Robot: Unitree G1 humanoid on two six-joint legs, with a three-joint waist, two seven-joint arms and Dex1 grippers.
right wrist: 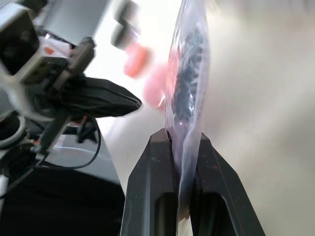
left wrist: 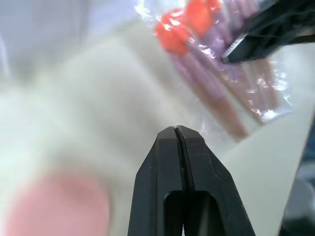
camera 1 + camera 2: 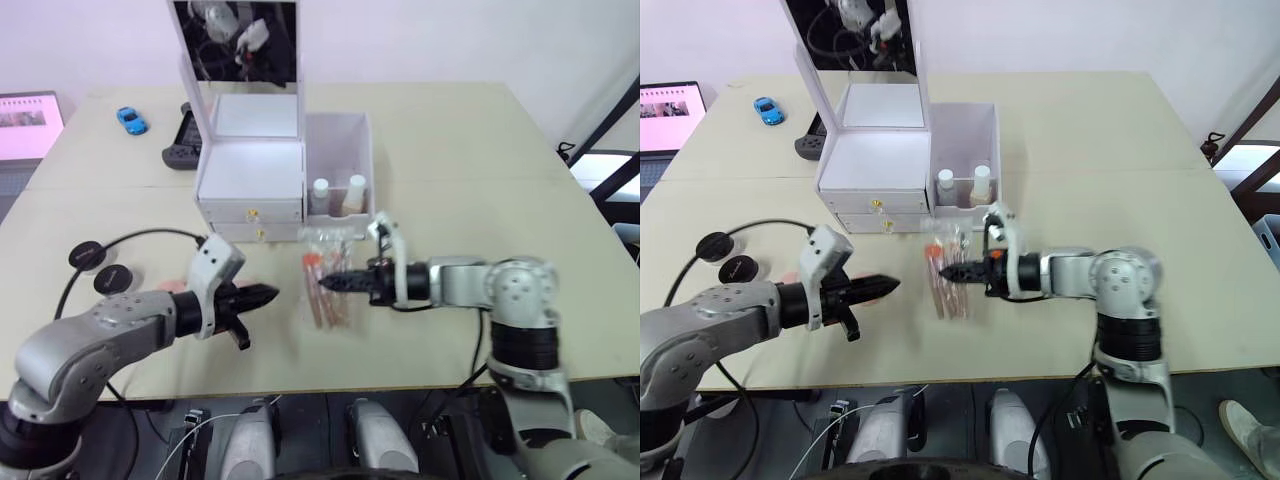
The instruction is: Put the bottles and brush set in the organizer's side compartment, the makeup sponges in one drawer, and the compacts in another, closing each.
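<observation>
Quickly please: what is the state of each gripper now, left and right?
Left gripper: shut, holding nothing.
Right gripper: shut on the brush set, pinching its clear bag.

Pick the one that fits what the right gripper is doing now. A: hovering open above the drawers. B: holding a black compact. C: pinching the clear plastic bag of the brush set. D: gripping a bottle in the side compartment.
C: the right gripper has its two fingers closed on the clear plastic of the brush set, which is held up off the table in front of the organizer.
</observation>
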